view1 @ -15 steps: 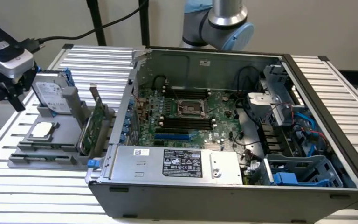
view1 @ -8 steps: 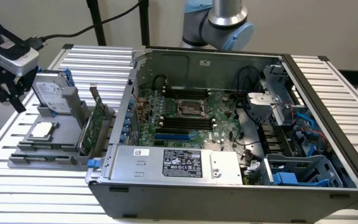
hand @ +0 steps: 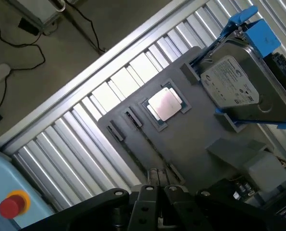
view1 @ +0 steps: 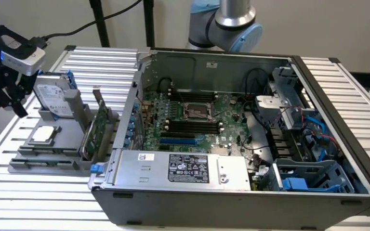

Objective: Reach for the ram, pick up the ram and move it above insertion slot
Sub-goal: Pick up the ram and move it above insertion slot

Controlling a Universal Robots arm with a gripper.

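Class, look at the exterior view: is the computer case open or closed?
Open. The computer case has no side panel on top, so its motherboard and black memory slots lie exposed.

Labels sit on the power supply (view1: 188,168) and hard drive (hand: 229,84), but no lettering can be read.

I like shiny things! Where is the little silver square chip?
The silver chip lies on the grey tray at the exterior view's left, outside the computer case, right beside the leaning hard drive.
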